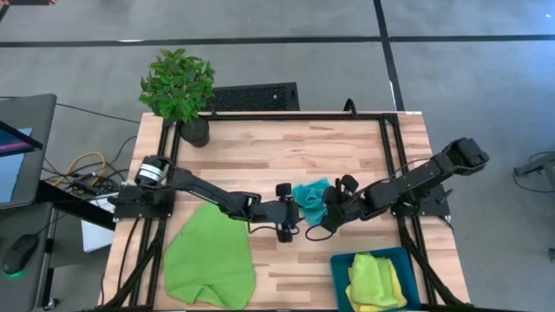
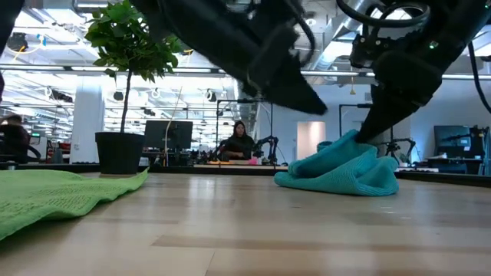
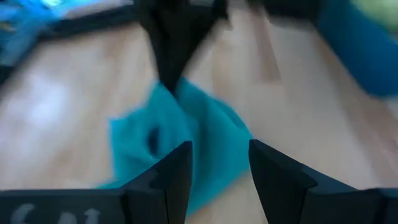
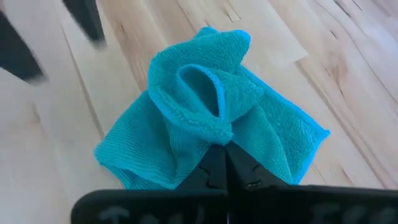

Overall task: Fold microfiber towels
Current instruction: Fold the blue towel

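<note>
A turquoise towel (image 1: pixel 310 195) lies crumpled at the table's middle, its underside on the wood; in the low view this towel (image 2: pixel 337 172) rises to a peak. My right gripper (image 4: pixel 224 163) is shut on it and reaches in from the table's right. From the left comes my left gripper (image 3: pixel 219 168), open, its fingers just short of the towel and above it (image 2: pixel 311 100); I see no touch. A lime green towel (image 1: pixel 208 256) lies spread at the near left. My right gripper pinches a bunched fold (image 4: pixel 217 134) of the turquoise towel between its two shut fingers, on the towel's right side. The fingers slant down from the table's right. The fold is drawn up into a peak (image 2: pixel 354 139), and the rest lies slack on the table.
A blue bin (image 1: pixel 340 276) at the near right holds yellow and lime green towels (image 1: pixel 375 279). A potted plant (image 1: pixel 179 91) stands at the far left corner. Bare wood lies between the two towels and along the far side. A person (image 2: pixel 239 142) sits in the room behind.
</note>
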